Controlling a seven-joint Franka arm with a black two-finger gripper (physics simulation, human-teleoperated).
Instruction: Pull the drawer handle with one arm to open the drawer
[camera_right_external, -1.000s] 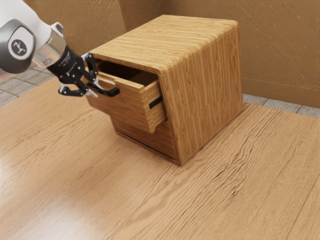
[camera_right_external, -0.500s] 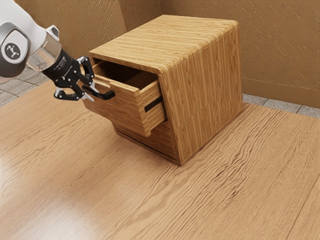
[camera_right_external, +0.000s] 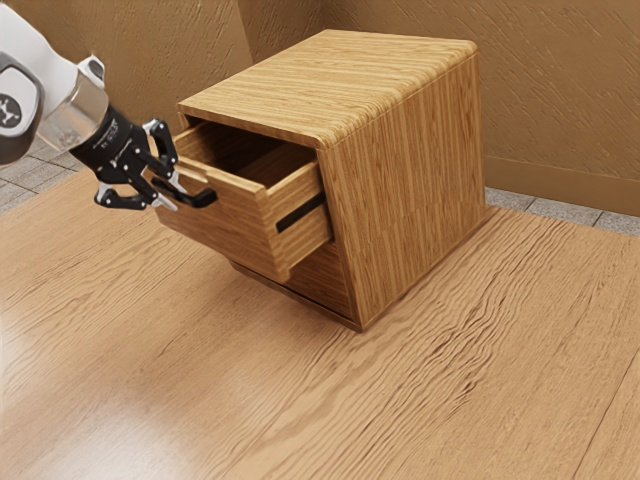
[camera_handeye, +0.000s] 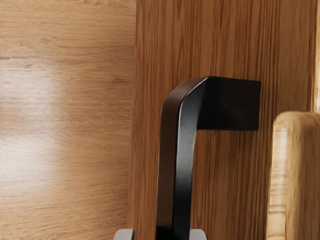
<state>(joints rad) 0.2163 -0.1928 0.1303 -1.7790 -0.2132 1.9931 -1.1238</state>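
Note:
A wooden cabinet (camera_right_external: 400, 170) stands on the floor with its top drawer (camera_right_external: 215, 220) pulled partway out toward the exterior view's left. A black bar handle (camera_right_external: 196, 197) sticks out from the drawer front. My gripper (camera_right_external: 165, 186) is shut on this handle, one finger above it and one below. In the wrist view the black handle (camera_handeye: 180, 150) runs close under my hand against the drawer front (camera_handeye: 225, 65), with a silver fingertip (camera_handeye: 123, 234) on either side of it. The drawer's inside looks dark and bare.
A lower drawer (camera_right_external: 300, 280) sits shut beneath the open one. Wooden floor (camera_right_external: 300, 400) spreads in front of the cabinet. Brown walls (camera_right_external: 560, 90) stand behind it, with grey tiles (camera_right_external: 30, 170) at the exterior view's left.
My gripper has moved toward the exterior view's left with the handle in it, and the top drawer has slid farther out of the cabinet.

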